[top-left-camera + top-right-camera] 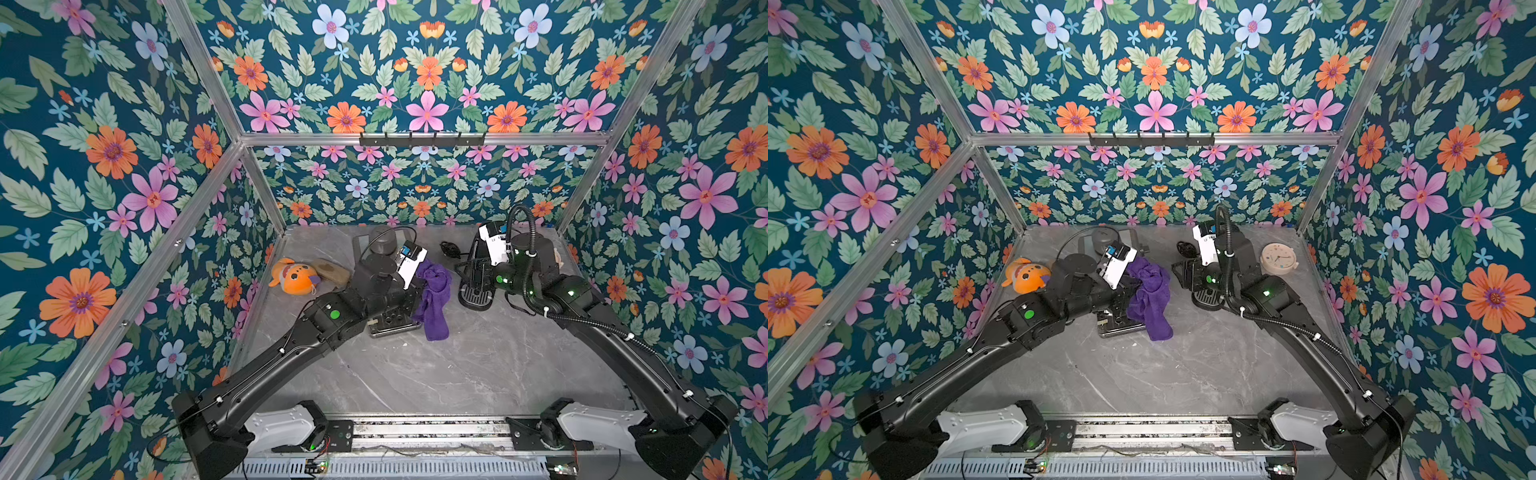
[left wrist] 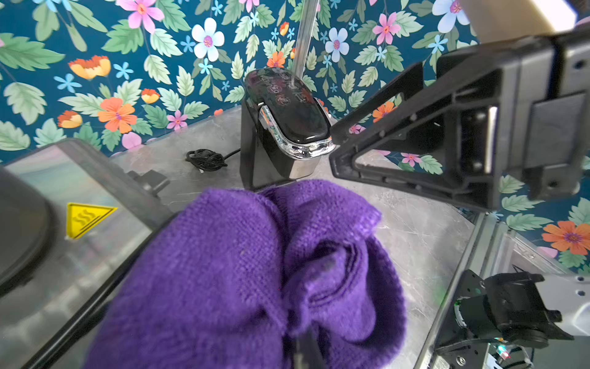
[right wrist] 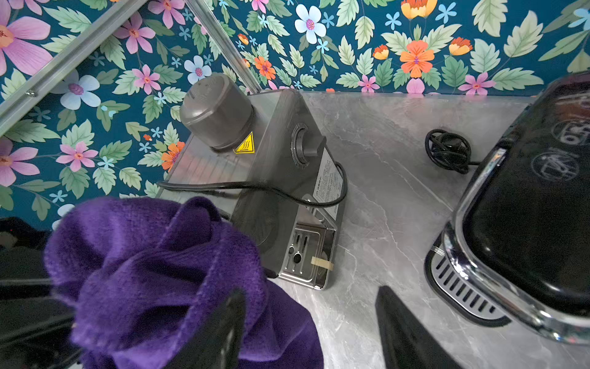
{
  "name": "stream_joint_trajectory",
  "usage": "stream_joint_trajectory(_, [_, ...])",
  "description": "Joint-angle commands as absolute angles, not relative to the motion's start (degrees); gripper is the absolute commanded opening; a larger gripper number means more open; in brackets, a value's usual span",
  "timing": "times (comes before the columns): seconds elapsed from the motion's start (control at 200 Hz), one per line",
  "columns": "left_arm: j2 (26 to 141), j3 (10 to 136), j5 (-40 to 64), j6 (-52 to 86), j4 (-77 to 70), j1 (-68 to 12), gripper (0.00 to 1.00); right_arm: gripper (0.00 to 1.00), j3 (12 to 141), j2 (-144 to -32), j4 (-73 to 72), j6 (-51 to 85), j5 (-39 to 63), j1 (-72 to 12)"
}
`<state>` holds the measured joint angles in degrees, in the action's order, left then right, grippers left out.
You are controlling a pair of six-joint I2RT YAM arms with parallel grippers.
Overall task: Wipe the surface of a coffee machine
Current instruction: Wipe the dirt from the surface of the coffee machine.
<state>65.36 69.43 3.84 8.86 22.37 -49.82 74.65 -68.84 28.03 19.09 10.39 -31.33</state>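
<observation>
With the left hand (image 2: 301, 338) clamped shut on the purple cloth (image 1: 434, 297) beside the grey coffee machine (image 3: 281, 159) toward the back of the desk (image 1: 415, 374), and the right hand (image 3: 311, 292) spread empty near the black machine (image 2: 287, 127), wiping seems underway; next, press the cloth flat and drag it across.

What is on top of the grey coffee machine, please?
A round grey cap and a yellow warning sticker sit on the grey coffee machine. The purple cloth hides part of the machine, but its top can be seen.
</observation>
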Motion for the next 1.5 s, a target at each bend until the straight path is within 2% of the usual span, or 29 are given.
stream_joint_trajectory(0.0, [61.8,67.5,-2.2,8.9,22.8,-49.8,0.00,0.66,74.6,-68.8,27.1,19.2,10.7,-31.4])
stream_joint_trajectory(0.215, [51.8,64.1,-12.9,12.7,31.1,-49.7,0.00,0.66,74.7,-70.2,25.7,19.8,12.2,-31.4])
stream_joint_trajectory(0.53, [41.3,66.2,-27.1,19.4,39.5,-49.6,0.00,0.66,75.3,-71.8,24.4,20.7,14.1,-31.4])
stream_joint_trajectory(0.68, [43.7,69.9,-27.6,21.9,40.0,-49.6,0.00,0.66,75.8,-72.3,24.2,21.2,15.0,-31.4])
stream_joint_trajectory(0.835, [49.1,77.8,-36.5,26.2,44.5,-49.6,0.00,0.66,75.9,-72.3,24.1,21.4,15.5,-31.3])
stream_joint_trajectory(1.05, [55.6,87.6,-40.2,21.0,40.1,-48.6,0.00,0.65,76.1,-73.4,23.0,22.8,18.2,-31.4])
stream_joint_trajectory(1.165, [60.1,92.6,-36.4,18.1,39.7,-43.5,0.00,0.65,76.5,-74.1,22.3,23.7,19.8,-31.4])
stream_joint_trajectory(1.32, [64.8,94.3,-15.5,18.8,39.2,-24.2,0.00,0.65,77.3,-75.0,22.2,24.1,21.0,-31.4])
stream_joint_trajectory(1.495, [69.6,90.8,2.8,19.9,35.0,-10.4,0.00,0.65,77.4,-75.3,22.2,25.0,22.4,-31.6])
